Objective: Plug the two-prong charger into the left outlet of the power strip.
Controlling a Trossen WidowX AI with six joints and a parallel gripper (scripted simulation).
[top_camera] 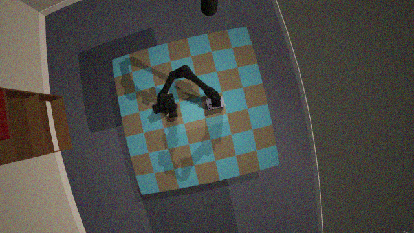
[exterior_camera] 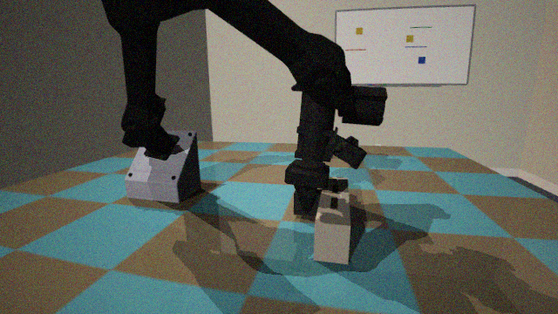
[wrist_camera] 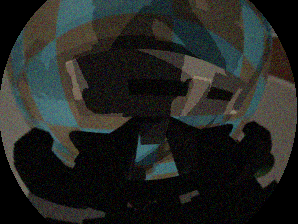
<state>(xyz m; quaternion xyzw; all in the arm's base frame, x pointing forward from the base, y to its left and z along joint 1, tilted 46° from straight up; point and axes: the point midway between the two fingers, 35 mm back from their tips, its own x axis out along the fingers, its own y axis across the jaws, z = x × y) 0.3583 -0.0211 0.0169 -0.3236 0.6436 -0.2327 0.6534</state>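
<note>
The charger [wrist_camera: 152, 128] is pinched in the claw [exterior_camera: 322, 195] [wrist_camera: 150, 116], low over the power strip [exterior_camera: 332, 242] [wrist_camera: 200, 67]; it shows only as a small dark block between the fingertips, and its prongs are hidden, so whether they have entered the left outlet cannot be told. The strip is a long, pale, straight-edged block with a flat matte face at its near end and black patches along its top. The claw's dark, blocky parts and their shadows stand in the way, covering much of that top from the wrist. The tabletop [top_camera: 196, 132] [exterior_camera: 148, 235] [wrist_camera: 47, 102] is checked in turquoise and brown. Well apart from the strip, a grey wedge-shaped mount [top_camera: 209, 107] [exterior_camera: 150, 192], smooth and sloping, with dark round spots near its corners, carries the foot of the black, angular arm [top_camera: 195, 79] [exterior_camera: 261, 32]. Farther out, a thin-framed whiteboard [exterior_camera: 445, 44] with yellow and blue squares hangs on a cream, grainy wall [exterior_camera: 270, 87], and a brown wooden shelf unit [top_camera: 62, 123] stands off one side, something red inside it.
</note>
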